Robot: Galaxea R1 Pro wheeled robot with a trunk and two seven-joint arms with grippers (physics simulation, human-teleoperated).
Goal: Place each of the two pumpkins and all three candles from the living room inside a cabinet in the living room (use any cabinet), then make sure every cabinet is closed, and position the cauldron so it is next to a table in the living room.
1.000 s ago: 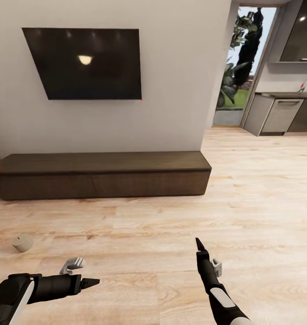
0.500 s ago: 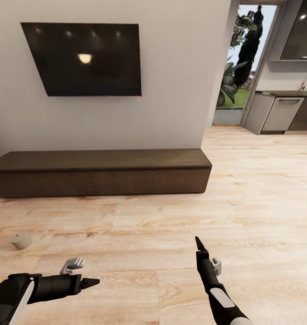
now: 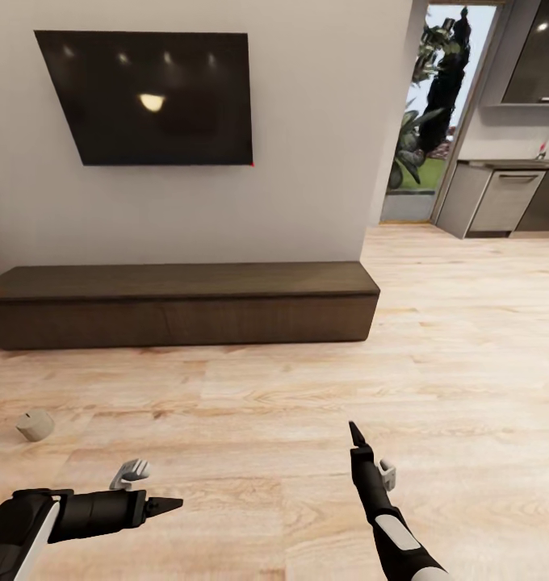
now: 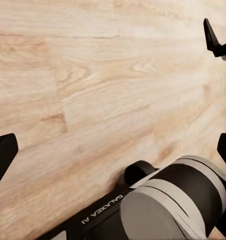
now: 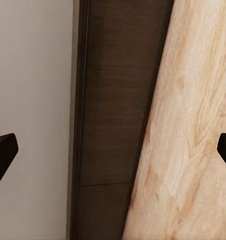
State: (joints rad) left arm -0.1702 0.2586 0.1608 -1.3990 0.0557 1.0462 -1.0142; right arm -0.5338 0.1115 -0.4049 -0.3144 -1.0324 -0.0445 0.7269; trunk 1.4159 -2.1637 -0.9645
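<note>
The long dark brown cabinet (image 3: 182,305) sits low against the pale wall, flat top bare and every drawer front flush with the next, so it looks shut all along its length. Above it hangs a black television (image 3: 149,97) with a ceiling lamp glinting in the screen. On the pale wood floor (image 3: 307,403) in front of the cabinet's left end, well apart from it, lies one off-white candle (image 3: 35,424), a stubby cylinder standing upright on its base. The left gripper (image 3: 163,506) hangs low over the boards nearer to me, pointing across toward the robot's right, and the candle is off beyond it and further to the left, not touching anything. The right gripper (image 3: 356,434) reaches forward toward the cabinet, hovering over bare planks. In the left wrist view two black fingertips (image 4: 3,155) show at opposite edges with wood grain between them and part of the other arm (image 4: 172,200) below, so those jaws are spread wide and hold nothing. In the right wrist view the fingertips (image 5: 4,150) are likewise far apart at the edges, nothing between them, and past them I see the cabinet (image 5: 117,115) as a dark band between wall and floor. To the right of the wall a doorway (image 3: 436,113) opens on green plants, and grey kitchen cupboards (image 3: 509,202) stand beyond.
</note>
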